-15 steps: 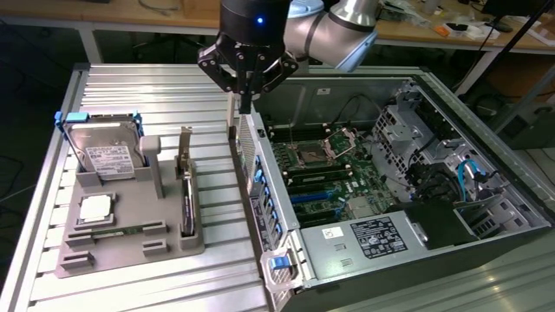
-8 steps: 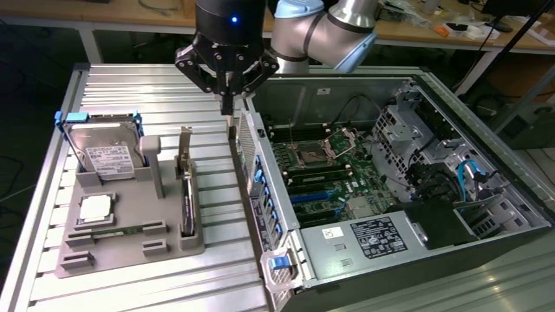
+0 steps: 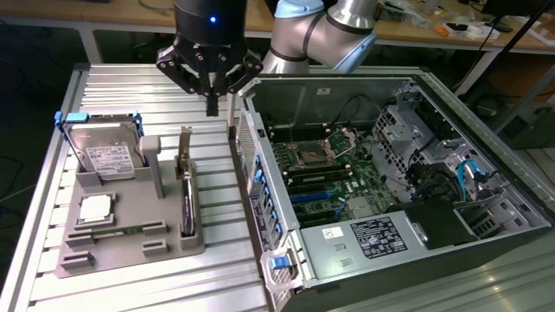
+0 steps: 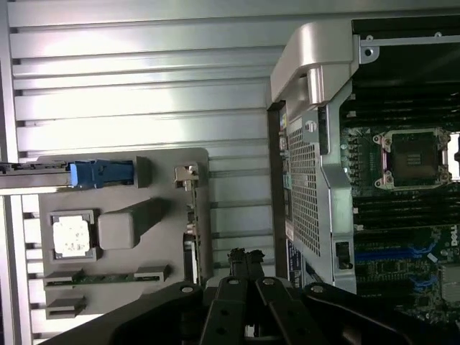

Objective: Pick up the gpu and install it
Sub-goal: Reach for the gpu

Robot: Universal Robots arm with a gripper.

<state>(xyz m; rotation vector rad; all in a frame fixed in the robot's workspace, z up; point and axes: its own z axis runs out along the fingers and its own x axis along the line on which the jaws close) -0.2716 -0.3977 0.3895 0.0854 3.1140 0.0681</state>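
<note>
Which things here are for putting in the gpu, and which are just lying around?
For the job: gpu, gripper, computer case, motherboard.
Just lying about: hard drive, square chip.

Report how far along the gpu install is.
Done: nothing yet; the gpu stands on edge in the gray holder, outside the open computer case. In hand: the claw is shut on nothing, hanging above the table between holder and case. Left: both the pick-up and the seating in the case.
</note>
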